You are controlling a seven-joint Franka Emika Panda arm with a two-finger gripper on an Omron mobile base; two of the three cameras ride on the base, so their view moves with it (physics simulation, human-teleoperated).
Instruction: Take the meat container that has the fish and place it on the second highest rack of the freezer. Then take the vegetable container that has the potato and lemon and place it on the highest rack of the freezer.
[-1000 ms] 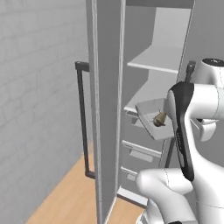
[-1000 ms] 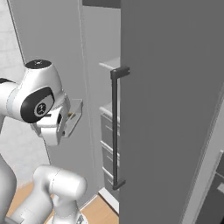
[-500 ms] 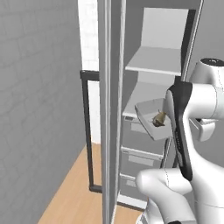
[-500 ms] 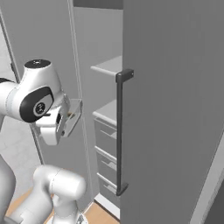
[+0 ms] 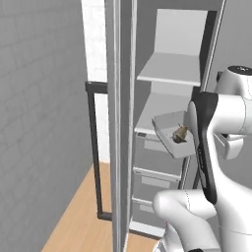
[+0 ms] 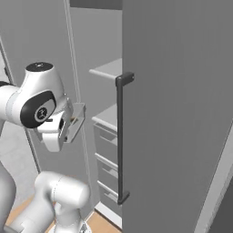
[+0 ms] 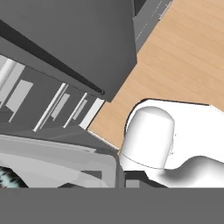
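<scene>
The claw (image 6: 68, 129) is pinched tight on the rim of a pale tray (image 5: 172, 134), and the tray rides out in front of the arm, tipped a little, with a small dark lump (image 5: 179, 134) lying in it that looks like the fish, though it is too small to be sure. Just beyond the tray stands the freezer (image 5: 162, 128), its door (image 5: 115, 123) swung open edge-on to the left base view, the long black handle (image 5: 96, 152) beside it. Inside, two pale shelves: the top shelf (image 5: 172, 69) well above the tray, the second shelf (image 5: 157, 110) just behind it at about tray height, drawers (image 5: 155, 172) stacked below. So this looks like the carry-in for the first container. To land it cleanly, I'd say level the tray first so nothing slides out, lift it just over the second shelf's front lip, push straight in between the two boards, keep clear of the door edge, and only let go once the base sits flat.
</scene>
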